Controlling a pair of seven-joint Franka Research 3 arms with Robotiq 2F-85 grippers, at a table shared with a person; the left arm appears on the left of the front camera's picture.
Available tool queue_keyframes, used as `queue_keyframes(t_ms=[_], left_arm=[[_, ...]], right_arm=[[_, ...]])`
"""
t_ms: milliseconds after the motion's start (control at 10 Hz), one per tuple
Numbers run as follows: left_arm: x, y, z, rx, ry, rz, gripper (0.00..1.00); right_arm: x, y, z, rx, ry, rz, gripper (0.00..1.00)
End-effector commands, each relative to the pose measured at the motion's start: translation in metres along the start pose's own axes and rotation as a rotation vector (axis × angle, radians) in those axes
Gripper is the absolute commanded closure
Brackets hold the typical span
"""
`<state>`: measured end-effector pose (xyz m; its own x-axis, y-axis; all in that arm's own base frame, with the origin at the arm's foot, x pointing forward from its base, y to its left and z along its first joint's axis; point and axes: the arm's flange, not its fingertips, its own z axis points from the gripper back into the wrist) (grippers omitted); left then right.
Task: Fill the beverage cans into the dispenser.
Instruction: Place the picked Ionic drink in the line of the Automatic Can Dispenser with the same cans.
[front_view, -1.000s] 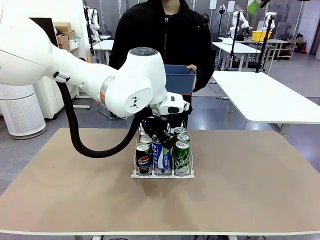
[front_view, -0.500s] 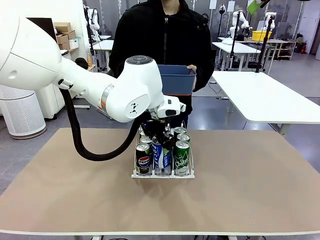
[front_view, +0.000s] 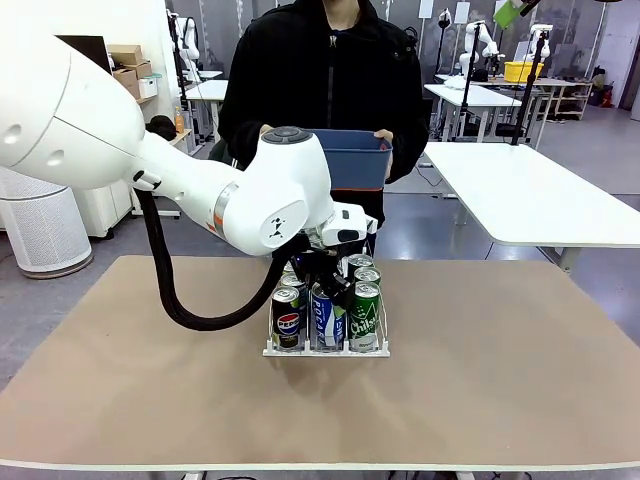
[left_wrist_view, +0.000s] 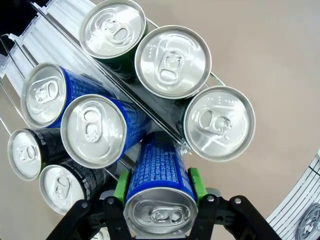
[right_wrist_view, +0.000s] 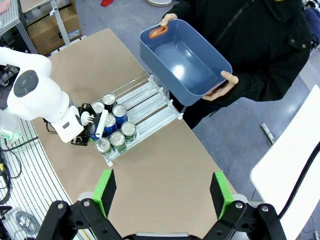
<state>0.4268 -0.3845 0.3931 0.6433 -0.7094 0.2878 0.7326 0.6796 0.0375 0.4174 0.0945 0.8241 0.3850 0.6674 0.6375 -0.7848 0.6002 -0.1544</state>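
The white wire dispenser (front_view: 270, 350) sits mid-table with beverage cans in all three lanes: black Pepsi (front_view: 287, 320) on the left, blue Pocari in the middle, green Chilsung (front_view: 364, 318) on the right. My left gripper (front_view: 325, 285) reaches down from above and is shut on a blue Pocari can (front_view: 327, 320) standing at the front of the middle lane. In the left wrist view its green pads (left_wrist_view: 121, 186) squeeze that can (left_wrist_view: 160, 175), with two more blue cans (left_wrist_view: 92, 131) behind it. My right gripper (right_wrist_view: 162, 192) hangs open high above the table, holding nothing.
A person at the far edge holds an empty blue bin (front_view: 355, 158) (right_wrist_view: 185, 60) in both hands, above and behind the dispenser (right_wrist_view: 150, 97). The far half of the lanes is bare. Brown tabletop (front_view: 500, 380) stretches wide on both sides.
My left arm has come down and slightly right, and the blue can it holds has gone from tilted to upright at the front of the middle lane.
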Motion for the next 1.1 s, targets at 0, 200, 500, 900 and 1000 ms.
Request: queue_keyframes(t_ms=[0, 200, 500, 900, 1000], left_arm=[[0.008, -0.002, -0.007, -0.052, -0.003, 0.006, 0.43], [0.001, 0.001, -0.006, -0.006, 0.008, 0.003, 0.43], [0.003, 0.005, -0.006, -0.016, 0.018, 0.009, 0.23], [-0.002, -0.003, 0.043, 0.055, -0.019, 0.069, 0.00], [-0.003, -0.005, 0.049, 0.062, -0.034, 0.064, 0.01]], right_arm=[[-0.002, 0.001, 0.000, 0.000, 0.000, -0.007, 0.00], [-0.002, 0.001, 0.000, 0.000, 0.000, -0.007, 0.00], [-0.002, 0.001, 0.000, 0.000, 0.000, -0.007, 0.00], [-0.002, 0.001, 0.000, 0.000, 0.000, -0.007, 0.00], [-0.002, 0.001, 0.000, 0.000, 0.000, -0.007, 0.00]])
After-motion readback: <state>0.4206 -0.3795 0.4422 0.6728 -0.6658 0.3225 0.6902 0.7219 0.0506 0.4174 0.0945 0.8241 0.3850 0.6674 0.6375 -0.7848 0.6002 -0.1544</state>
